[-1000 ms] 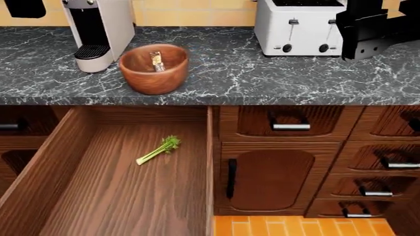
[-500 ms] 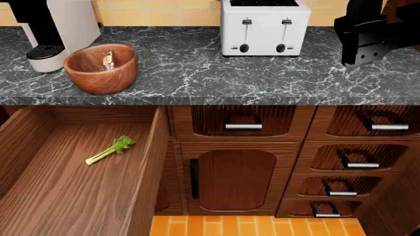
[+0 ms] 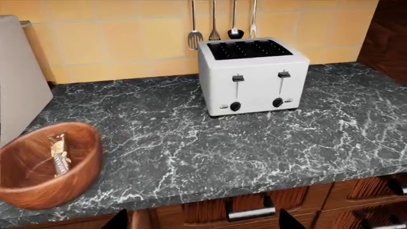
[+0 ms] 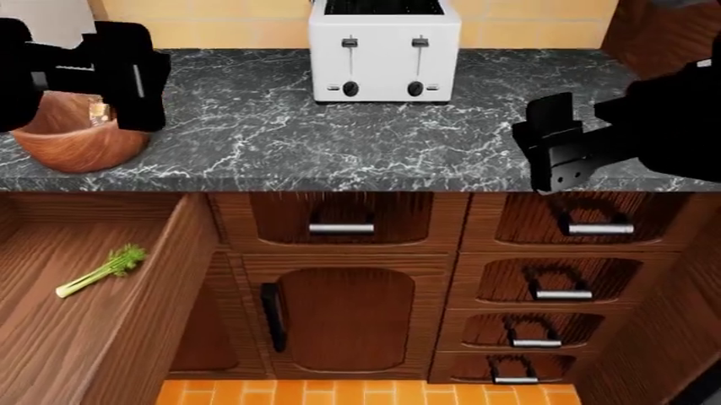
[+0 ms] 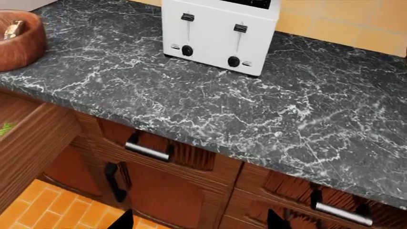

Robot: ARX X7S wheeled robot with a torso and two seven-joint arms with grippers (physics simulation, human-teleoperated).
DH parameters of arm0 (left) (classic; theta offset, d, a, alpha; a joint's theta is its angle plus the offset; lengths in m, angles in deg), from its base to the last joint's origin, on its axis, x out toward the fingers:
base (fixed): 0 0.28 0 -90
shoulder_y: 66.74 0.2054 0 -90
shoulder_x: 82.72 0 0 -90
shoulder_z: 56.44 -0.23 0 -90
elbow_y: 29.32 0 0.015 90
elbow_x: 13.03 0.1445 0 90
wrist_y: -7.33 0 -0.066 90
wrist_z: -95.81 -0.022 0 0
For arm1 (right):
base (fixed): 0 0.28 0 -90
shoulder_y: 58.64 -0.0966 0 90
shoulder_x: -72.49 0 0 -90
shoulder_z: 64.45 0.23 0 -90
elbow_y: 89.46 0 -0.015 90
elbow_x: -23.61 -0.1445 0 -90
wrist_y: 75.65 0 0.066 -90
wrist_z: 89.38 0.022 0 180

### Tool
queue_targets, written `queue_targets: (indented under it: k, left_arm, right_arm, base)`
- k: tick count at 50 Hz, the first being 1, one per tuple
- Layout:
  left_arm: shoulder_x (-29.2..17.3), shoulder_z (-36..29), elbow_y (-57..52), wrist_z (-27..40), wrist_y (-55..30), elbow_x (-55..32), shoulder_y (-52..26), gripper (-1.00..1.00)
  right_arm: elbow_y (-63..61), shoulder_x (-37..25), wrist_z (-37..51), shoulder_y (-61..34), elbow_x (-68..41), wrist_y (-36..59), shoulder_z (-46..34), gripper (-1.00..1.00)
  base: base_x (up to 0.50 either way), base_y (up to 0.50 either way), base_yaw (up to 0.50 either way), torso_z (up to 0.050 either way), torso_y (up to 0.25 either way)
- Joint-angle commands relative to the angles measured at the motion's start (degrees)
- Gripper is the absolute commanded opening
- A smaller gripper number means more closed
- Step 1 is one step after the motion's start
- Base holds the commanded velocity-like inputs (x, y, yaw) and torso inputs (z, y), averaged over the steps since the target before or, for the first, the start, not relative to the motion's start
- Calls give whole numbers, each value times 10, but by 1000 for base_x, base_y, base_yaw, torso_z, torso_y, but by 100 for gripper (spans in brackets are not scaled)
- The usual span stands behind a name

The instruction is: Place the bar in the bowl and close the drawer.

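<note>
The bar (image 3: 59, 153) leans inside the wooden bowl (image 3: 38, 191) on the dark marble counter; both also show in the right wrist view, bar (image 5: 14, 28) and bowl (image 5: 22, 45). In the head view my left gripper (image 4: 138, 76) hangs in front of the bowl (image 4: 67, 150) and hides part of it. Its jaws stand wide apart and empty (image 3: 203, 224). My right gripper (image 4: 552, 153) is over the counter's front edge right of the toaster, open and empty (image 5: 200, 224). The drawer (image 4: 147, 312) stands pulled out at the lower left; its handle is out of view.
A celery stalk (image 4: 101, 270) lies in the drawer. A white toaster (image 4: 383, 51) stands at the back of the counter, a coffee machine (image 3: 19, 81) beside the bowl, and utensils (image 3: 213, 21) hang on the wall. Small silver-handled drawers (image 4: 561, 293) and a cabinet door (image 4: 338, 321) lie below.
The head view has swung to the right, so bowl, toaster and drawer shifted left. My left gripper has come into view in front of the bowl. My right gripper has moved down and left.
</note>
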Motion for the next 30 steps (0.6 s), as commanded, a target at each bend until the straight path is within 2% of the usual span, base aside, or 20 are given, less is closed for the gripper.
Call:
queue_targets:
  k: [1,14,26,30]
  left_arm:
    - [0,-7,-10,-4,4,-2,15,100]
    - [-2,-16,-16,4,7,-13,1,100]
    - [-5,-20,-19,2,8,-11,-2,100]
    - [-5,-22,-19,1,7,-8,-3,100]
  right_arm:
    - [-8,5,-26,24,5,1,3,100]
    - [-14,3,-31,15,-4,-1,-5,100]
    - [-16,4,-37,18,-1,-13,-7,100]
    - [-5,3,-43,23,-15,-41,1,100]
  base:
    - [500,-195,0,0,0]
    - [500,-183,0,0,0]
    - [500,-35,0,0,1]
    - [122,0,0,0,3]
